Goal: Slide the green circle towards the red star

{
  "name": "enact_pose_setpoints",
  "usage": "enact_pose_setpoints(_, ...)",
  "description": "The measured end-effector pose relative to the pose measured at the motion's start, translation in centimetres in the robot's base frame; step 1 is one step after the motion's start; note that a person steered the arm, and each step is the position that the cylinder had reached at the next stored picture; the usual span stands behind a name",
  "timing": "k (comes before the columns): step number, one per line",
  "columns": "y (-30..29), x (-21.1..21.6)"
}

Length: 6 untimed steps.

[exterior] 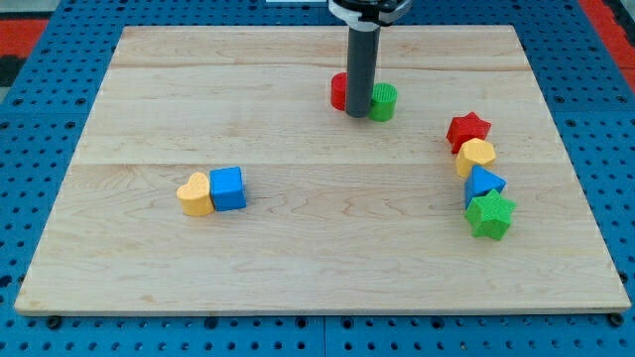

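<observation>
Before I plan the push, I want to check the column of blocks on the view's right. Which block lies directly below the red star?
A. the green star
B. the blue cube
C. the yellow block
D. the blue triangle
C: the yellow block sits right under the red star, with the blue triangle and the green star further down the same column.

My tip (358, 115) stands between two blocks, others lying rightward and leftward
</observation>
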State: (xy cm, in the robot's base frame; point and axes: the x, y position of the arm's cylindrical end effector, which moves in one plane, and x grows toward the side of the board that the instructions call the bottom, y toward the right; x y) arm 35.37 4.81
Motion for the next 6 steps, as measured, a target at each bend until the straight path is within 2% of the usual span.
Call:
enact_pose_setpoints(2, 0.0, -4.8)
enact_pose_setpoints(3, 2.8, -4.4)
enact_pose_setpoints(4, 2.8, -2.8)
enact_pose_setpoints(6, -4.1, -1.4)
